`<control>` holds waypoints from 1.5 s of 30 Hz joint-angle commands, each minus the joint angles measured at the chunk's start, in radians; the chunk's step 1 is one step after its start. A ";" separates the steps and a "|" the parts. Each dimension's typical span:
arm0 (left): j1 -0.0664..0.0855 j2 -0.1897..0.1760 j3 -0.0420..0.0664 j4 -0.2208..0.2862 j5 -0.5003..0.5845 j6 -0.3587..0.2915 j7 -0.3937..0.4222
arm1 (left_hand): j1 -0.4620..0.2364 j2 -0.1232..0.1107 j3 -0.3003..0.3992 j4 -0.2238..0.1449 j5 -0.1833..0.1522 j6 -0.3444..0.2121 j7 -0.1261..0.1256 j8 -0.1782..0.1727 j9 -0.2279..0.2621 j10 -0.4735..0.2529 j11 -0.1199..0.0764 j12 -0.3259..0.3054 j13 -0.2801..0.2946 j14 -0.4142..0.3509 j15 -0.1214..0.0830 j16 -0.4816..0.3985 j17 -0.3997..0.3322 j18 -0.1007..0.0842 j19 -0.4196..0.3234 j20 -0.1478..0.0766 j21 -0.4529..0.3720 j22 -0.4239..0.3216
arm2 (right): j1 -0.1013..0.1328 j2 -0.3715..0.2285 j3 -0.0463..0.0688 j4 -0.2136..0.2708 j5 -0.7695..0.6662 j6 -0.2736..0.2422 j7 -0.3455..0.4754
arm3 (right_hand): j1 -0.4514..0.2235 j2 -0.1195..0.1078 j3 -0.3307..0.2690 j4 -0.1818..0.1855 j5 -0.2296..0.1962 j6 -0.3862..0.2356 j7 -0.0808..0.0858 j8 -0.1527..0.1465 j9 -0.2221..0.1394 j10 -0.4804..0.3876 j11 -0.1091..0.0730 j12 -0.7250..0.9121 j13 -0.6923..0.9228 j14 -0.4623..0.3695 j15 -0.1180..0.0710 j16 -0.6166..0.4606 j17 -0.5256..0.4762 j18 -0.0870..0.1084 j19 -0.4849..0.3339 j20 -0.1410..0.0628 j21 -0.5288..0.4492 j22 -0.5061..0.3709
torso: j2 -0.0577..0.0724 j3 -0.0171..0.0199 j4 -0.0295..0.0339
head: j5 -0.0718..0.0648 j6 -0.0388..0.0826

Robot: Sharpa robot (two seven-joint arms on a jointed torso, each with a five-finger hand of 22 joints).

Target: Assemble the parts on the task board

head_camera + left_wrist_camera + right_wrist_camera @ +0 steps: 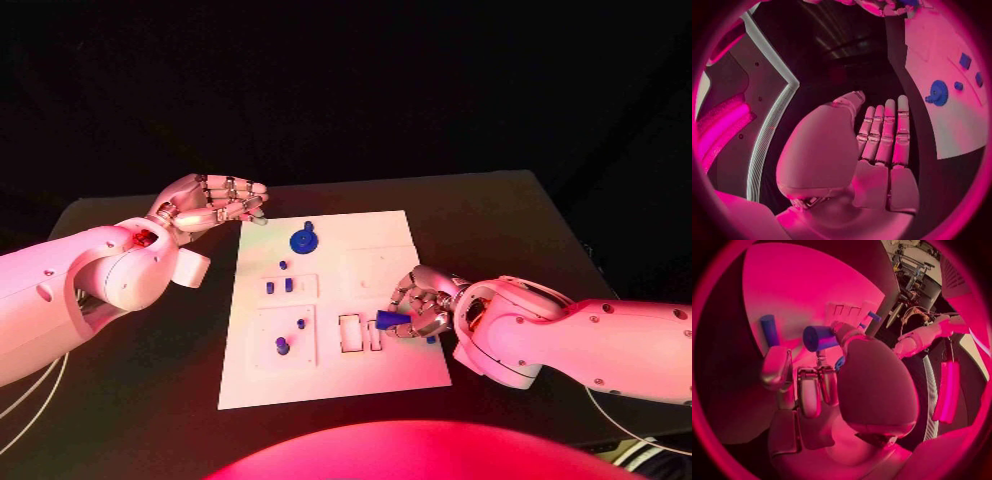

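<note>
Here, blue part [391, 319] held level, pointing left

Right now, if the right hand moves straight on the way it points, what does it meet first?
Probably the white task board: the right hand, holding a blue cylindrical part, points at its rectangular slots. Depth is unclear.

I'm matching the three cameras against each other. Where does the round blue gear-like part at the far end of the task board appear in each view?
Head view: the round blue part sits near the task board's far edge, beside the left hand.
Left wrist view: round blue part on the board, beyond the fingertips.
Right wrist view: I cannot make it out.
Shared landmark: the white task board.
</note>
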 commanded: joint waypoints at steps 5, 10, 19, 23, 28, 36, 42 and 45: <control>0.000 0.000 0.001 0.004 0.004 0.014 0.008 | -0.012 0.000 0.007 0.001 0.000 -0.006 0.017 0.003 -0.001 -0.002 0.001 0.007 0.000 0.000 0.000 0.000 -0.001 0.006 -0.006 0.003 0.004 0.001 | 0.001 0.012 0.001 0.007 -0.005 -0.048 0.042 | -0.002 0.009 0.025 0.012 0.001 0.048 -0.026 0.023 0.018 0.030 -0.007 0.005 0.150 0.082 -0.006 0.004 0.149 -0.021 0.005 -0.001 0.007 0.011 | 0.000 -0.0002 0.0007 | 0.005 -0.005; 0.000 0.001 0.001 0.004 0.004 0.014 0.008 | -0.012 0.000 0.007 0.001 0.000 -0.006 0.017 0.003 -0.001 -0.002 0.001 0.007 0.000 0.000 0.000 0.000 -0.001 0.006 -0.006 0.003 0.004 0.001 | 0.001 0.032 0.001 0.003 -0.009 -0.066 0.050 | -0.003 0.009 0.027 0.012 0.001 0.048 -0.026 0.023 0.018 0.030 -0.007 0.005 0.150 0.083 -0.007 0.005 0.152 -0.021 0.006 -0.002 0.010 0.012 | 0.001 0.0001 0.0006 | 0.007 -0.005; 0.000 0.004 0.001 0.005 0.004 0.015 0.008 | -0.012 0.000 0.007 0.001 0.000 -0.006 0.017 0.003 -0.001 -0.002 0.001 0.007 0.000 0.000 0.000 0.000 -0.001 0.006 -0.006 0.003 0.004 0.001 | -0.001 0.088 0.001 -0.022 -0.006 -0.072 0.056 | -0.012 0.008 0.030 0.013 0.001 0.048 -0.026 0.024 0.019 0.030 -0.008 0.005 0.150 0.083 -0.007 0.005 0.153 -0.021 0.006 -0.002 0.008 0.012 | 0.001 -0.0003 0.0018 | 0.013 -0.007; 0.000 0.004 0.001 0.005 0.004 0.015 0.008 | -0.012 0.000 0.007 0.001 0.000 -0.006 0.017 0.003 -0.001 -0.002 0.001 0.007 0.000 0.000 0.000 0.000 -0.001 0.006 -0.006 0.003 0.004 0.001 | -0.002 0.110 0.001 -0.038 -0.005 -0.051 0.050 | -0.018 0.008 0.034 0.014 0.001 0.048 -0.027 0.025 0.020 0.030 -0.008 0.004 0.150 0.083 -0.007 0.005 0.154 -0.021 0.006 -0.002 0.008 0.012 | 0.001 -0.0009 0.0015 | 0.015 -0.008; 0.001 0.004 0.001 0.005 0.004 0.016 0.007 | -0.012 0.000 0.007 0.001 0.000 -0.006 0.017 0.003 -0.001 -0.002 0.001 0.007 0.000 0.000 0.000 0.000 -0.001 0.006 -0.006 0.003 0.004 0.001 | -0.005 0.127 0.001 -0.057 -0.003 0.004 0.035 | -0.054 0.005 0.036 0.024 -0.001 0.043 -0.025 0.026 0.022 0.027 -0.006 -0.001 0.145 0.082 -0.006 0.004 0.149 -0.019 0.003 -0.002 -0.003 0.009 | 0.001 -0.0002 0.0027 | 0.020 -0.009; 0.001 0.003 0.001 0.006 0.004 0.018 0.005 | -0.012 0.000 0.007 0.001 0.000 -0.006 0.017 0.003 -0.001 -0.002 0.001 0.007 0.000 0.000 0.000 0.000 -0.001 0.006 -0.006 0.003 0.004 0.001 | -0.006 0.139 0.001 -0.073 -0.018 0.067 0.011 | -0.108 0.001 0.018 0.027 -0.005 0.042 -0.024 0.033 0.029 0.024 -0.005 -0.008 0.139 0.082 -0.005 0.003 0.149 -0.019 0.003 -0.001 -0.006 0.010 | 0.001 -0.0001 0.0013 | 0.021 -0.010; 0.001 0.002 0.001 0.006 0.004 0.019 0.003 | -0.012 0.000 0.007 0.001 0.000 -0.006 0.017 0.003 -0.001 -0.002 0.001 0.007 0.000 0.000 0.000 0.000 -0.001 0.006 -0.006 0.003 0.004 0.001 | -0.006 0.143 0.001 -0.072 -0.047 0.091 -0.002 | -0.181 0.005 -0.034 0.030 -0.006 0.048 -0.028 0.046 0.038 0.028 -0.009 -0.009 0.141 0.083 -0.008 0.005 0.155 -0.021 0.008 -0.002 -0.001 0.016 | 0.001 0.0009 0.0012 | 0.021 -0.011; 0.001 0.002 0.001 0.006 0.004 0.020 0.003 | -0.012 0.000 0.007 0.001 0.000 -0.006 0.017 0.003 -0.001 -0.002 0.001 0.007 0.000 0.000 0.000 0.000 -0.001 0.006 -0.006 0.003 0.004 0.001 | -0.007 0.145 0.001 -0.070 -0.055 0.091 -0.005 | -0.210 0.014 -0.064 0.031 -0.005 0.056 -0.032 0.053 0.043 0.034 -0.011 -0.002 0.149 0.084 -0.009 0.006 0.160 -0.022 0.011 -0.003 0.004 0.020 | 0.001 0.0008 0.0010 | 0.021 -0.012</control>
